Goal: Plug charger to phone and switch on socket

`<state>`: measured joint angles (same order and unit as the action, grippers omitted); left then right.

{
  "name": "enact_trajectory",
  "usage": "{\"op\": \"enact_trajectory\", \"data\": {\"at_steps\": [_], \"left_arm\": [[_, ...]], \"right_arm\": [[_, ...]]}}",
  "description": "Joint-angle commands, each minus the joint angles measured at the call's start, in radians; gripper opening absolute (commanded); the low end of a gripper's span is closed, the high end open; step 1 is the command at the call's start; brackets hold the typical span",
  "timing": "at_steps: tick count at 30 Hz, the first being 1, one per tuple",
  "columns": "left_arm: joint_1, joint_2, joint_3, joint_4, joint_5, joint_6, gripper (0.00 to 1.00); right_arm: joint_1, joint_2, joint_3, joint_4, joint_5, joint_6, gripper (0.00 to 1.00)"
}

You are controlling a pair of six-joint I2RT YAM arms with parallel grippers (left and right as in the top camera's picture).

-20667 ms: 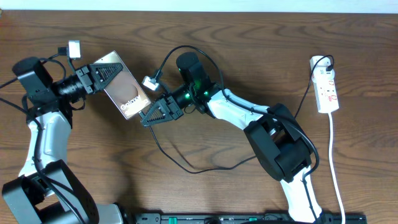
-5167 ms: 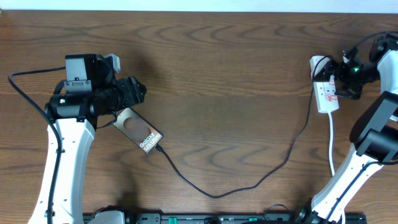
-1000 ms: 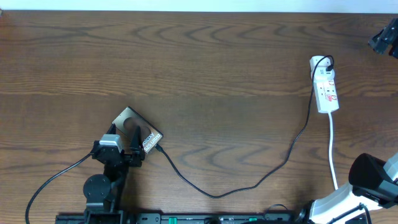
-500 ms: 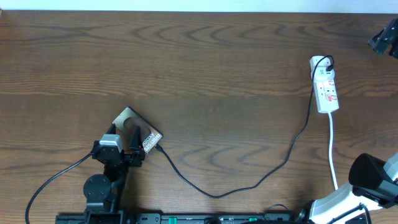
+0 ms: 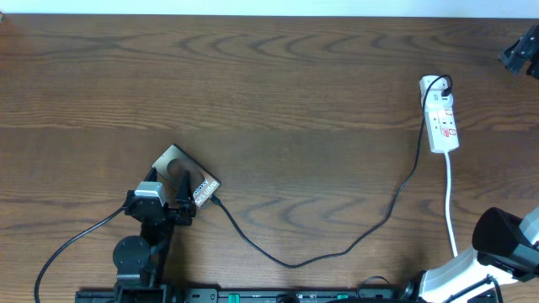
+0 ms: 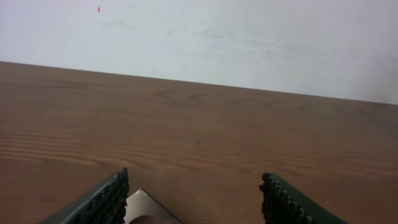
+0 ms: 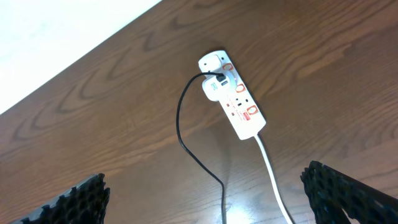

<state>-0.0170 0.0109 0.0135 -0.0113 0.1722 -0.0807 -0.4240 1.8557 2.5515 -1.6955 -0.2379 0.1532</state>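
Note:
The phone (image 5: 195, 181) lies flat at the front left of the table, brown oval up. The charger (image 5: 290, 263), a thin black cable, meets the phone's lower right end and loops across the table up to the socket (image 5: 442, 118), a white strip with red switches at the far right. My left gripper (image 5: 168, 198) sits well above the table by the phone's near side, open, nothing between its fingers (image 6: 106, 202); a phone (image 6: 146, 210) corner shows there. My right gripper (image 7: 205, 202) hangs open high above the table near the socket (image 7: 236, 102) and the charger (image 7: 181, 127).
The socket's white lead (image 5: 452, 202) runs down toward the front right, past the right arm's base (image 5: 505, 252). A dark part of the right arm (image 5: 520, 52) shows at the far right edge. A pale wall (image 6: 199, 37) stands behind the table.

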Motion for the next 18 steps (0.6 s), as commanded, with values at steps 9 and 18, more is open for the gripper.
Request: {"op": "enact_trajectory", "data": {"at_steps": [9,18], "left_arm": [[0.004,-0.007,-0.010,-0.047,-0.001,0.009,0.66],[0.004,-0.007,-0.010,-0.047,-0.001,0.009,0.66]], "right_arm": [[0.005,-0.005,0.004,0.004,0.007,0.004,0.99],[0.068,-0.156,-0.287,0.232,0.015,0.003,0.99]]}}
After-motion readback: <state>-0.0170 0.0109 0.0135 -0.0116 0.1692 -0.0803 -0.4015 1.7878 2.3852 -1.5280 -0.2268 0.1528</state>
